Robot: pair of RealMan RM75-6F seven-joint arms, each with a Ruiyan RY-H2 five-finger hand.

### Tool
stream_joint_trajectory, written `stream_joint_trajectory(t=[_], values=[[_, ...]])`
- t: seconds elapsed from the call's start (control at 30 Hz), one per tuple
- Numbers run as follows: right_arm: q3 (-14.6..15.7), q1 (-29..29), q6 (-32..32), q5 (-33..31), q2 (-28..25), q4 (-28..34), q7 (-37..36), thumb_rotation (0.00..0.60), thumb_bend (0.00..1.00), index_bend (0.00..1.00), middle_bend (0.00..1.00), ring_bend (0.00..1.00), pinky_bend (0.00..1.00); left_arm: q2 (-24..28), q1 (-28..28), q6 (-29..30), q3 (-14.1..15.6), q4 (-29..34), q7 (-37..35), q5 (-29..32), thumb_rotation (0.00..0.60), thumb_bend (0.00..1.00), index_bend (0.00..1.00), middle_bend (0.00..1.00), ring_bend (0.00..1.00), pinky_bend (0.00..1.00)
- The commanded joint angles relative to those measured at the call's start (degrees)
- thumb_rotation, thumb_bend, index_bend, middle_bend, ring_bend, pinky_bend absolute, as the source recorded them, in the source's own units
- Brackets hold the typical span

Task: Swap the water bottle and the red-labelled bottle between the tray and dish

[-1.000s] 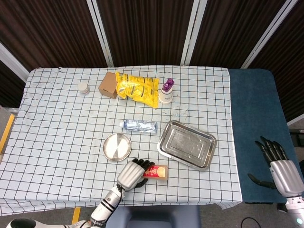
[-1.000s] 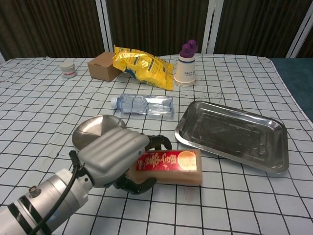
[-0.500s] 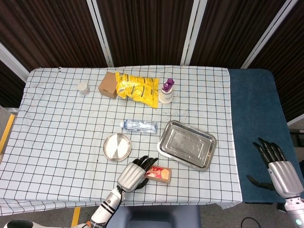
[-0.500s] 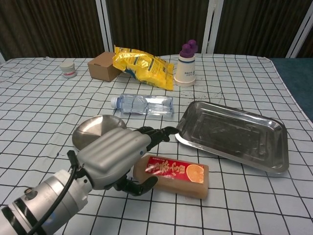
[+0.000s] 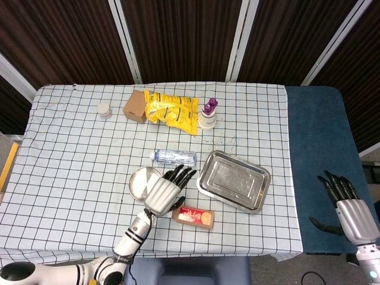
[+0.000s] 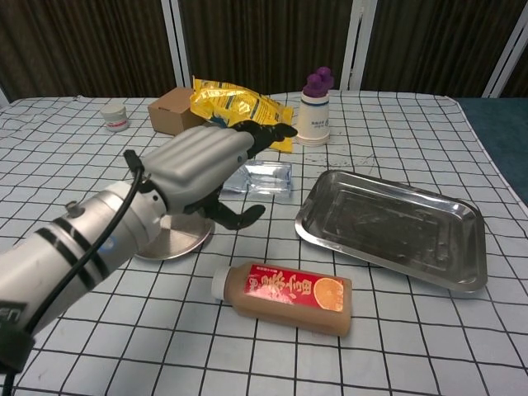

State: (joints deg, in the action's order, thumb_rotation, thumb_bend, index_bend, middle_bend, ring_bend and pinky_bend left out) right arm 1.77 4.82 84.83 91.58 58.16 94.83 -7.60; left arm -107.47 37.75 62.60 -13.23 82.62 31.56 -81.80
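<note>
The red-labelled bottle (image 5: 193, 217) (image 6: 285, 295) lies on its side on the checked cloth, in front of the tray and the dish. The clear water bottle (image 5: 176, 157) (image 6: 262, 178) lies on the cloth behind the round metal dish (image 5: 139, 184) (image 6: 177, 240), partly hidden by my left hand in the chest view. My left hand (image 5: 166, 192) (image 6: 206, 161) hovers open, fingers spread, above the dish's right side and holds nothing. The rectangular metal tray (image 5: 233, 180) (image 6: 392, 223) is bare. My right hand (image 5: 350, 214) hangs open off the table to the far right.
At the back of the table stand a brown box (image 5: 135, 105), a yellow snack bag (image 5: 173, 111), a white cup with a purple top (image 5: 208, 114) and a small white jar (image 5: 104, 110). A blue surface (image 5: 320, 148) lies to the table's right.
My left hand let go of the red-labelled bottle, which now lies on the cloth, and rose back toward the dish and water bottle with fingers spread. The right hand barely moved.
</note>
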Motion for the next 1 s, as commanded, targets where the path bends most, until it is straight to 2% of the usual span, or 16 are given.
stream_joint_trajectory(t=[0.03,0.13,0.2,0.37,0.53,0.67,0.7,0.8,0.83,0.9,1.0], values=[[-0.34,0.34,-0.62,-0.32,0.25,-0.05,0.29,0.600,0.31,0.00,0.00,0.00,0.00,-0.63,6.15,-6.66,-6.86,-9.87,-2.43,6.20,0.600,0.40,0.00,0.02,0.00,0.19],[-0.15,1.22,-2.73,-0.34,0.19,-0.11,-0.16,0.600,0.31,0.00,0.00,0.00,0.00,-2.74,10.78,-10.85,-9.66,-19.15,-10.48,7.29,0.600,0.40,0.00,0.00,0.00,0.16],[0.06,1.99,-4.34,-0.20,-0.28,-0.21,-2.20,0.600,0.31,0.00,0.00,0.00,0.00,-3.82,13.47,-13.62,-10.42,-24.67,-14.17,7.63,0.600,0.40,0.00,0.00,0.00,0.15],[-0.38,3.15,-7.29,-2.09,-0.62,-0.91,-3.09,0.600,0.31,0.00,0.00,0.00,0.00,-7.89,19.67,-19.57,-10.18,-37.66,-20.35,8.16,0.600,0.40,0.00,0.00,0.00,0.10],[-1.01,4.08,-10.00,-4.50,-0.46,-1.31,-3.12,0.600,0.31,0.00,0.00,0.00,0.00,-9.81,22.87,-26.94,-8.19,-42.93,-24.01,9.32,0.600,0.40,0.00,0.00,0.00,0.12],[-1.03,4.41,-10.82,-4.73,-0.74,-1.21,-3.10,0.600,0.31,0.00,0.00,0.00,0.00,-10.69,24.18,-27.23,-6.92,-45.14,-24.48,8.87,0.600,0.40,0.00,0.02,0.06,0.15],[-1.03,4.36,-10.70,-4.67,-0.77,-1.24,-3.13,0.600,0.31,0.00,0.00,0.00,0.00,-11.02,24.32,-26.72,-6.89,-45.76,-24.63,8.90,0.600,0.40,0.02,0.06,0.09,0.18],[-1.11,4.26,-10.59,-4.82,-0.80,-1.34,-3.25,0.600,0.31,0.00,0.00,0.00,0.00,-11.99,24.64,-24.77,-6.56,-47.80,-25.35,8.62,0.600,0.40,0.23,0.29,0.25,0.28],[-1.09,4.26,-10.65,-4.82,-0.81,-1.35,-3.21,0.600,0.31,0.00,0.00,0.00,0.00,-12.14,24.63,-24.22,-6.43,-48.14,-26.02,8.45,0.600,0.42,0.32,0.39,0.34,0.34],[-0.98,4.26,-10.74,-4.67,-0.85,-1.30,-3.03,0.600,0.31,0.00,0.00,0.00,0.00,-12.38,24.54,-22.29,-6.14,-48.90,-27.77,7.81,0.600,0.47,0.41,0.52,0.45,0.43],[-0.78,4.22,-10.67,-4.21,-0.87,-1.12,-2.74,0.600,0.31,0.00,0.00,0.00,0.00,-12.52,24.32,-19.15,-5.08,-50.41,-29.15,6.28,0.600,0.55,0.49,0.63,0.55,0.55]])
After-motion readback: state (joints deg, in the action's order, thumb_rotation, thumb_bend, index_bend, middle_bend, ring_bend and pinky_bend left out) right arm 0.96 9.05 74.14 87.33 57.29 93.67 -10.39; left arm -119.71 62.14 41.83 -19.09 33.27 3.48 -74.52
